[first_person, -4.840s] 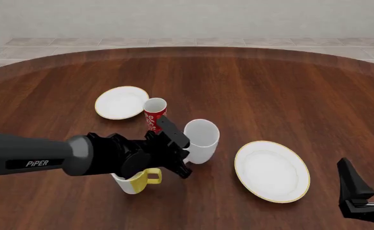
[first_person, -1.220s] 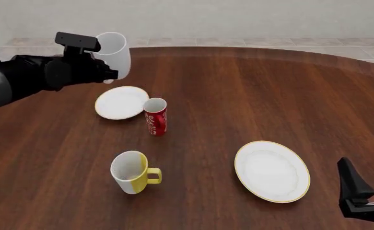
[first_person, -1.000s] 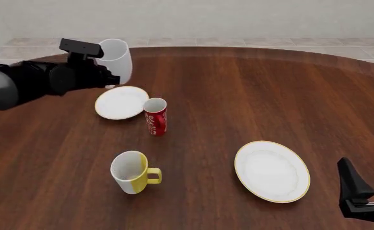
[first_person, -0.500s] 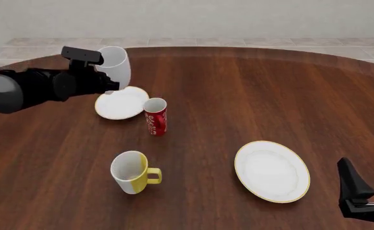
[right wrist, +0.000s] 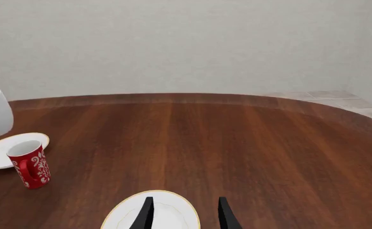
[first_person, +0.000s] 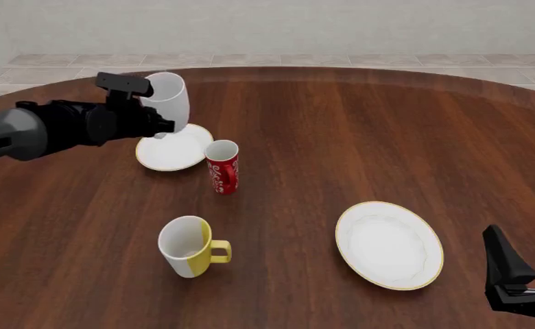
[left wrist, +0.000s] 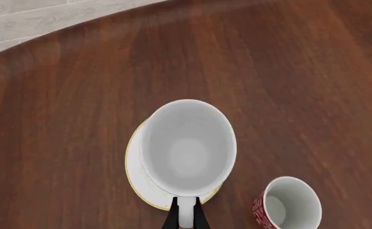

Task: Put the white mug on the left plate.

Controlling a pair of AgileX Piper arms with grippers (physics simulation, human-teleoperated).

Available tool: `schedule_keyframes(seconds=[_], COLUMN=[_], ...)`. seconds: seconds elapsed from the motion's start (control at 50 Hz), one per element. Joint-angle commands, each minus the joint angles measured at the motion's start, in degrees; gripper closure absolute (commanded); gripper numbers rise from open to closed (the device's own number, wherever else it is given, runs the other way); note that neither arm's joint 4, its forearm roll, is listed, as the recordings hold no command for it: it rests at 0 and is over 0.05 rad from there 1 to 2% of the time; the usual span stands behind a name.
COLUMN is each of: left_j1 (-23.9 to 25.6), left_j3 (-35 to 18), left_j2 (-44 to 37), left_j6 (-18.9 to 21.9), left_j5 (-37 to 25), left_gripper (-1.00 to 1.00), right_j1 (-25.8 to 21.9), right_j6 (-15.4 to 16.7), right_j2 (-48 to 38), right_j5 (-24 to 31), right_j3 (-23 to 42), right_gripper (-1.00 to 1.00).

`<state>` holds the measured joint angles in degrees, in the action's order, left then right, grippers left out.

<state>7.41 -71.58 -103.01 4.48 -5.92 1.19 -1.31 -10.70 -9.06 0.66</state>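
Left gripper [first_person: 149,110] pinches the mug [first_person: 169,103] by its handle, held above the plate [first_person: 171,149] at upper left in the front view. Placing is in hand; next, lower it straight down, then release.

My left arm reaches in from the left side of the front view, stretched far forward, its black wrist and left gripper [first_person: 154,118] held high. From the left wrist camera I see its two dark fingertips [left wrist: 170,218] pinched on the loop handle of the tall plain white ceramic mug [first_person: 168,104], gripping it from the near side. My right gripper [first_person: 530,271] sits low at the near right, its two black fingers [right wrist: 145,213] upright and parted, nothing between them.
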Motion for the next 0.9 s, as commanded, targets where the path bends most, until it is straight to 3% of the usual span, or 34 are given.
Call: schedule_keyframes(seconds=[0.02, 0.58, 0.9], left_j1=[-0.32, -1.89, -2.83], left_j3=[-1.39, -5.20, -4.56], left_j2=[-1.30, -6.16, -7.73], left_j6=[0.25, 0.20, -0.09], left_j5=[-0.04, -0.07, 0.96], left_gripper=[1.00, 1.00, 1.00], right_j1=[-0.07, -0.15, -0.24], right_j6=[0.02, 0.06, 0.03], right_j2=[-0.44, -1.91, -2.38], right_j5=[-0.48, -1.87, -2.12], right_j3=[-0.15, -0.42, -0.35], right_gripper=[-1.00, -1.00, -1.00])
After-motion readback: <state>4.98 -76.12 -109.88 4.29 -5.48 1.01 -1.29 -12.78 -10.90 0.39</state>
